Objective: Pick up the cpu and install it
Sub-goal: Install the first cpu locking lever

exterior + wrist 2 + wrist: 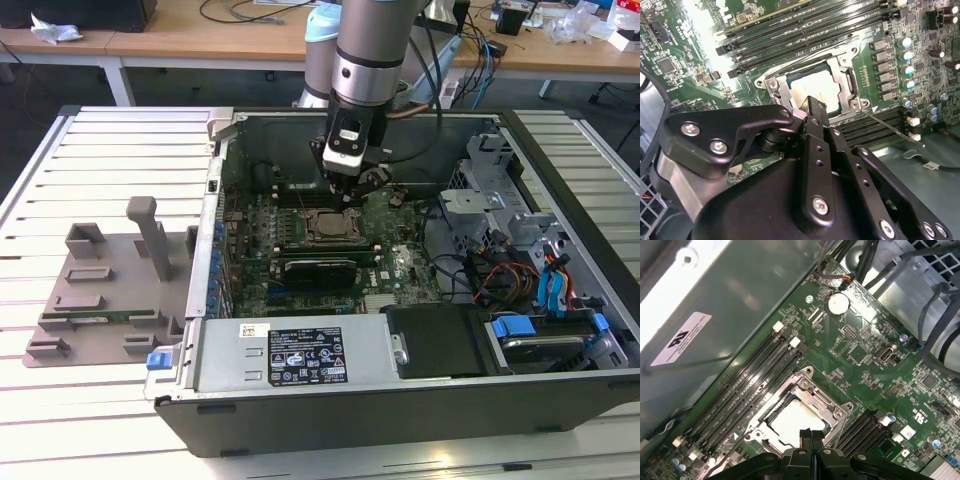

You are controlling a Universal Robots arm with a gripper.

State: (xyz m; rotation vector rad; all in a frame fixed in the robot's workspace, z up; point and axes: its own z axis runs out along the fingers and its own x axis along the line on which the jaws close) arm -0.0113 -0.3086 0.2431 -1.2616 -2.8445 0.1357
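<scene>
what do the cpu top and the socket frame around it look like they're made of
The cpu top looks like pale matte metal: flat, evenly light, softly reflecting. The socket frame around it looks like bright stamped steel, judging by its shiny silver edges and screw heads. Both are guesses from appearance alone.

The motherboard (875,365) is deep green, crossed by black memory slots (747,385) with white end clips. In both wrist views the cpu (795,421) shows a pale silver-grey top inside a bright metal socket frame (830,407) — its border colour is washed out by glare, possibly tan. The gripper (812,107) is matte black with silver screws. The holder tray (100,290) is flat grey on a white slatted tabletop (90,420); blue clips (515,327) dot the black case.
</scene>
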